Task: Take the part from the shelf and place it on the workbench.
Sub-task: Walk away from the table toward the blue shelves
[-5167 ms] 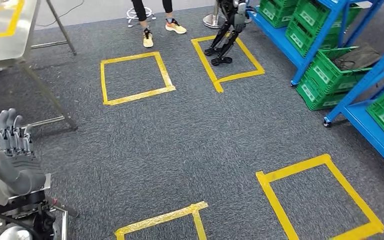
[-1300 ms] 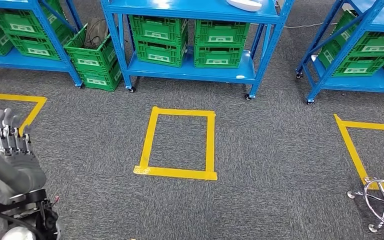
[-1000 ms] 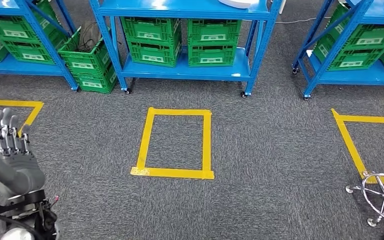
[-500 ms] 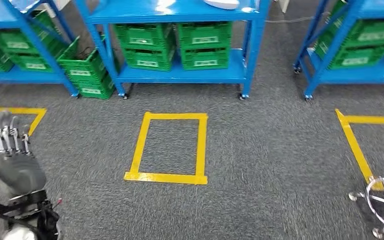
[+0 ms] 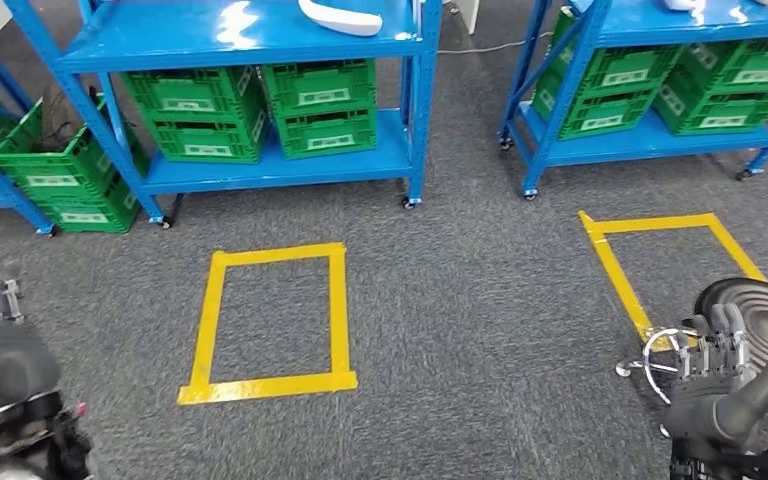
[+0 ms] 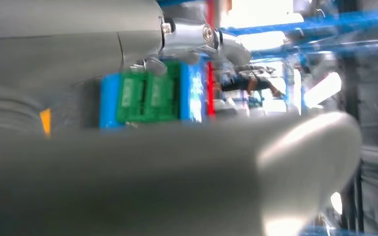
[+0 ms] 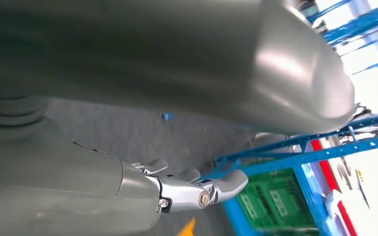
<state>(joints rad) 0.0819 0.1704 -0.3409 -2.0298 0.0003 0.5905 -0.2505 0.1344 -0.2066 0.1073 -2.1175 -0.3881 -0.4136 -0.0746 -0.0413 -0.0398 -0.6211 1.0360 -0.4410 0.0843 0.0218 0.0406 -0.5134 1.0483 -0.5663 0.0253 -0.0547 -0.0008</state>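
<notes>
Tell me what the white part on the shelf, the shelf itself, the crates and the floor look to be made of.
White part: likely moulded plastic, smooth, faintly glossy, with rounded edges.
Shelf: probably painted steel; blue coat with bright glare patches, thin angled posts.
Crates: green plastic, with a ribbed lattice on the walls.
Floor: dark grey carpet, speckled and matt; the yellow squares look like tape.

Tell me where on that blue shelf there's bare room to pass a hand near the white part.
The top deck of the blue shelf lies bare from its left post across to the white part, which sits near the right post. The lower deck is crowded: green crates fill most of it, leaving a bare strip along the front edge.
</notes>
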